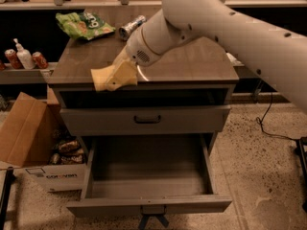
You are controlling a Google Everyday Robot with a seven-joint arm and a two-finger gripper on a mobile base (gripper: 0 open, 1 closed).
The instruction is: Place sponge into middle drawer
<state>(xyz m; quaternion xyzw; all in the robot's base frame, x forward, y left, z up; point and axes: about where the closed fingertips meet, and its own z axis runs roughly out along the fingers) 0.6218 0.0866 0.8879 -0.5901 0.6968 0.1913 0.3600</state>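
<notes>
The tool (120, 74) is clamped on the sponge (101, 78) at the front edge of the worktop (192, 66) — the middle drawer (148, 185) below stands open and bare, so lowering and release remain.

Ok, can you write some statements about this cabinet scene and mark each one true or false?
1. The gripper holds the sponge at the front left edge of the cabinet top. True.
2. The middle drawer is closed. False: it is pulled open.
3. The sponge lies inside the middle drawer. False: it is up at the cabinet top, in the gripper.
4. A green bag lies at the back left of the cabinet top. True.
5. The upper drawer is closed. True.
</notes>
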